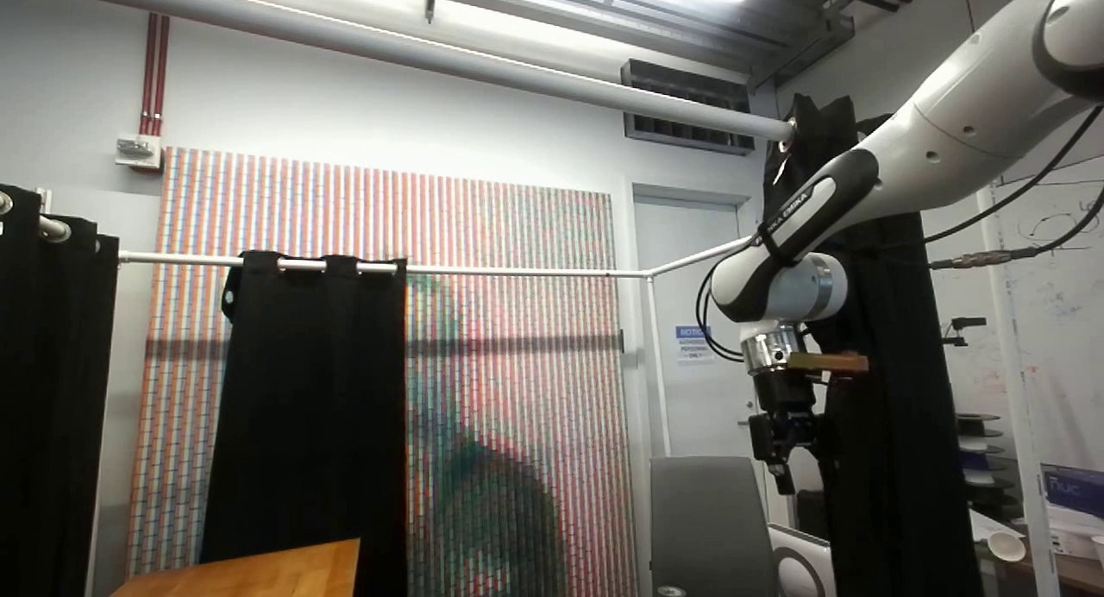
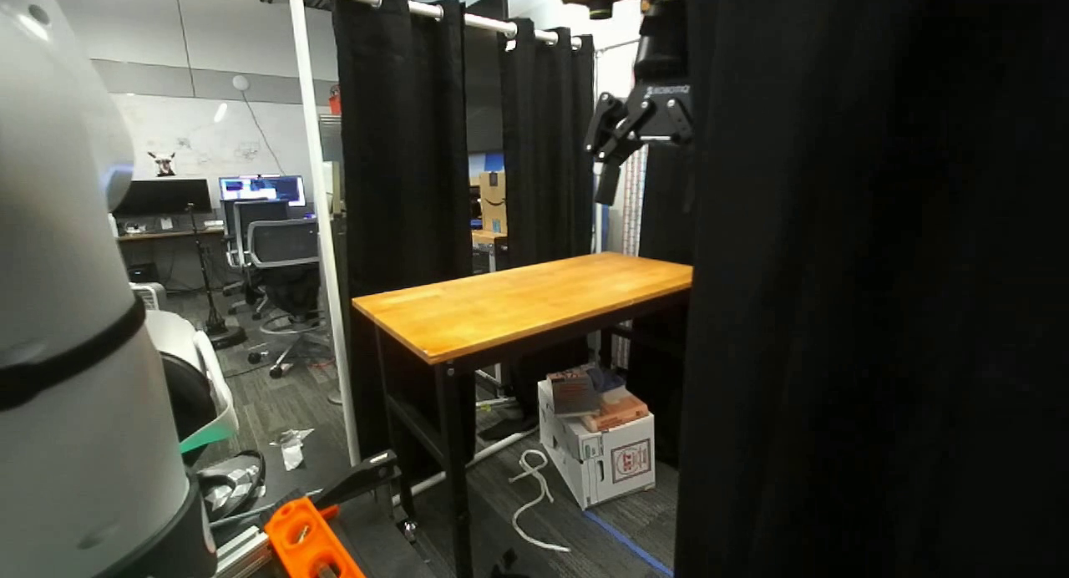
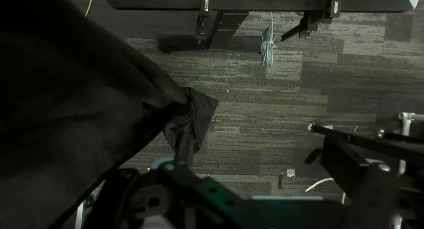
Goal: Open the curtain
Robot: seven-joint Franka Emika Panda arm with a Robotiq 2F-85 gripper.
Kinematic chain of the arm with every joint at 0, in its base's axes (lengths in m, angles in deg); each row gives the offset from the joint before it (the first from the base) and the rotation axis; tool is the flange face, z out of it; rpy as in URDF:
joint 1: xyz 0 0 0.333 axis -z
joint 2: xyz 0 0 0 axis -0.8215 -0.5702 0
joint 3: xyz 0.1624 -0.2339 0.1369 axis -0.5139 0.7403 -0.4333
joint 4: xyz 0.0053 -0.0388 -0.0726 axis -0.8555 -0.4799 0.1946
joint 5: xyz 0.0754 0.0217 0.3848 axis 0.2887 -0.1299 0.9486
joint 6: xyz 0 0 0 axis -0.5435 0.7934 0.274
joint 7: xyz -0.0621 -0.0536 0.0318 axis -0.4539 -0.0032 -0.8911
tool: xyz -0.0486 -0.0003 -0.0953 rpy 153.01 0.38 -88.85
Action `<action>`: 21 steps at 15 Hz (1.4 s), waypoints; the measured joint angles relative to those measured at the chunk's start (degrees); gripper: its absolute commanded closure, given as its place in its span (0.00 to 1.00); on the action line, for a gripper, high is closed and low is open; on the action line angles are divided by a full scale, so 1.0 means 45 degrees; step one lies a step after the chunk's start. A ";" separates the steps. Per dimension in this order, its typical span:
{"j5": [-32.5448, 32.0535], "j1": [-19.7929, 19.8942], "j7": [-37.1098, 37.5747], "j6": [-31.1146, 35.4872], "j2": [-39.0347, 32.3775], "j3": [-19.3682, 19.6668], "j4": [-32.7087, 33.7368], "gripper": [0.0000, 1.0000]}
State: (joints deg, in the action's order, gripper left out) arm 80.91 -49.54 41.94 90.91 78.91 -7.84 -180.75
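A long black curtain point(image 1: 901, 424) hangs beside the arm, and a large black curtain point(image 2: 877, 277) fills the right of an exterior view. Black cloth point(image 3: 92, 100) covers the left of the wrist view, its lower corner hanging over the floor. My gripper point(image 1: 802, 469) points down in front of the curtain. In an exterior view the gripper point(image 2: 648, 192) is partly hidden behind the curtain's edge. In the wrist view the gripper point(image 3: 260, 143) has its fingers wide apart with only floor showing between them. The left finger overlaps the cloth's corner; I cannot tell whether they touch.
A wooden table point(image 2: 526, 298) stands beyond the gripper, with a white box point(image 2: 597, 461) and white rope point(image 2: 534, 499) on the floor. More black curtains point(image 2: 405, 185) point(image 1: 315, 407) hang on white pipes point(image 1: 535, 272). A grey chair point(image 1: 711, 519) stands near the gripper in an exterior view.
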 measured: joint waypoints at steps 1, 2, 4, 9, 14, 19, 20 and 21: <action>-0.0105 -0.0222 0.0120 -0.0102 0.0281 -0.0244 -0.0285 0.00; -0.0163 -0.0417 0.0166 -0.0228 0.0558 -0.0435 -0.0538 0.00; -0.0220 -0.0768 0.0152 -0.0534 0.1147 -0.0707 -0.1026 0.00; -0.0711 -0.1350 -0.0542 -0.1262 0.2335 -0.0807 -0.1712 0.00; -0.1556 -0.1440 -0.1120 -0.1268 0.2629 -0.0805 -0.1842 0.00; -0.1818 -0.1479 -0.1188 -0.1194 0.2721 -0.0805 -0.1849 0.00; -0.1823 -0.1479 -0.1173 -0.1178 0.2736 -0.0804 -0.1849 0.00; -0.1823 -0.1479 -0.1117 -0.1168 0.2744 -0.0802 -0.1849 0.00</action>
State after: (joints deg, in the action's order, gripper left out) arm 72.71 -56.19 36.91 85.66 91.25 -11.45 -189.07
